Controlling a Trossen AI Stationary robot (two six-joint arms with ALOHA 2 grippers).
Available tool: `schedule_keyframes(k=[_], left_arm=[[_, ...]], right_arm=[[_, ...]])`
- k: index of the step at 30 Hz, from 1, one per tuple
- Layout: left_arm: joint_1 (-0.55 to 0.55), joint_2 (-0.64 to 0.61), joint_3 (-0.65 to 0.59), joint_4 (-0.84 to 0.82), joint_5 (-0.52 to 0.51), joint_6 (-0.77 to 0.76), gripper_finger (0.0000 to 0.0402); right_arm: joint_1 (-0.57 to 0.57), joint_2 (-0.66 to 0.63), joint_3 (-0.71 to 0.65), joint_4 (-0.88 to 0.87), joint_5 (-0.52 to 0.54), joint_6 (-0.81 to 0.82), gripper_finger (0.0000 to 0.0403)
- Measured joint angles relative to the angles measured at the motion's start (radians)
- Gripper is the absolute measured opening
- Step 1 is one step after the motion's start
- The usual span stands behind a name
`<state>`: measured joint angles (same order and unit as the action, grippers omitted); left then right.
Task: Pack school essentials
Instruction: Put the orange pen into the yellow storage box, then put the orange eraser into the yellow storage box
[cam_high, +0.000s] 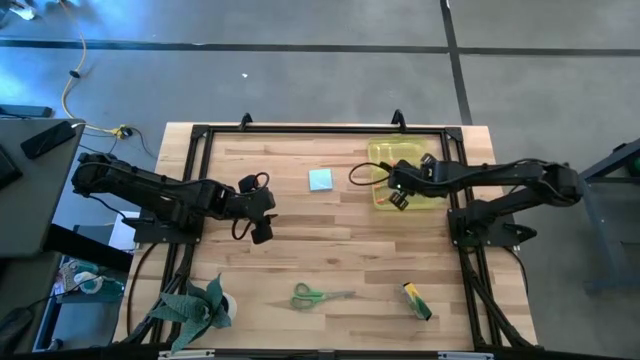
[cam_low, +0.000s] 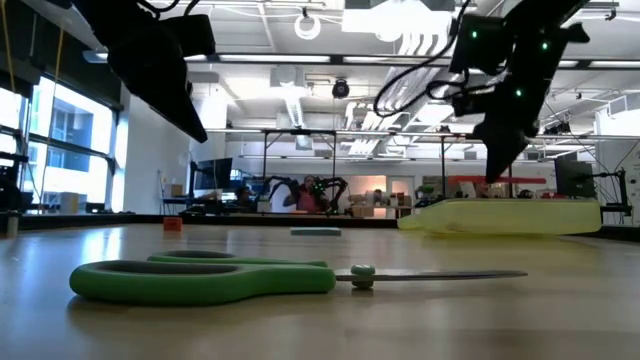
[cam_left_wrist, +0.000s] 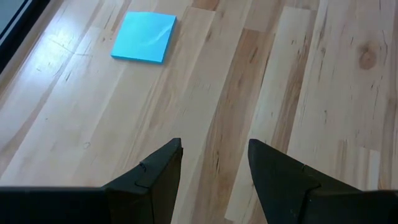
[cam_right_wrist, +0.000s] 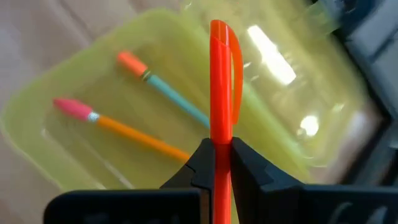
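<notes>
So the right gripper is clamped on the red-orange marker, held right above the yellow case where two pencils lie. Right arm reaches in over the case. Left gripper hovers partly open over bare table, note pad well ahead.

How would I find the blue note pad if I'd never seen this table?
Start at the wooden table and look toward its far edge, between the two arms. The note pad lies flat there by itself, left of the yellow case. It is the only light-blue square, while the scissors near the front edge are green.
</notes>
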<state>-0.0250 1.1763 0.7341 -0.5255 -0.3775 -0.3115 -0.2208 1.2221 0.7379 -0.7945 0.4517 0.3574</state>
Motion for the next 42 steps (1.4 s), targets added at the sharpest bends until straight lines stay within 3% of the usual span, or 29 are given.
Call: schedule_keyframes(k=[11,15,26,36,42], left_arm=[[0.000,0.000,0.000,0.007,0.000,-0.001,0.0175],[0.000,0.000,0.000,0.007,0.000,0.000,0.0175],[0.000,0.000,0.000,0.007,-0.002,0.000,0.0175],[0.053,0.000,0.000,0.007,-0.105,0.155,0.0175],[0.201,0.000,0.000,0.005,0.034,0.268,0.0175]], right_arm=[[-0.144,0.000,-0.053,0.062,-0.219,-0.181,0.0018],[-0.152,0.000,-0.053,0.065,-0.222,-0.201,0.0037],[-0.150,0.000,-0.053,0.074,-0.201,-0.115,0.0137],[-0.150,-0.110,-0.053,0.074,-0.203,-0.094,0.0129],[-0.122,-0.237,-0.053,0.074,-0.225,-0.038,0.0126]])
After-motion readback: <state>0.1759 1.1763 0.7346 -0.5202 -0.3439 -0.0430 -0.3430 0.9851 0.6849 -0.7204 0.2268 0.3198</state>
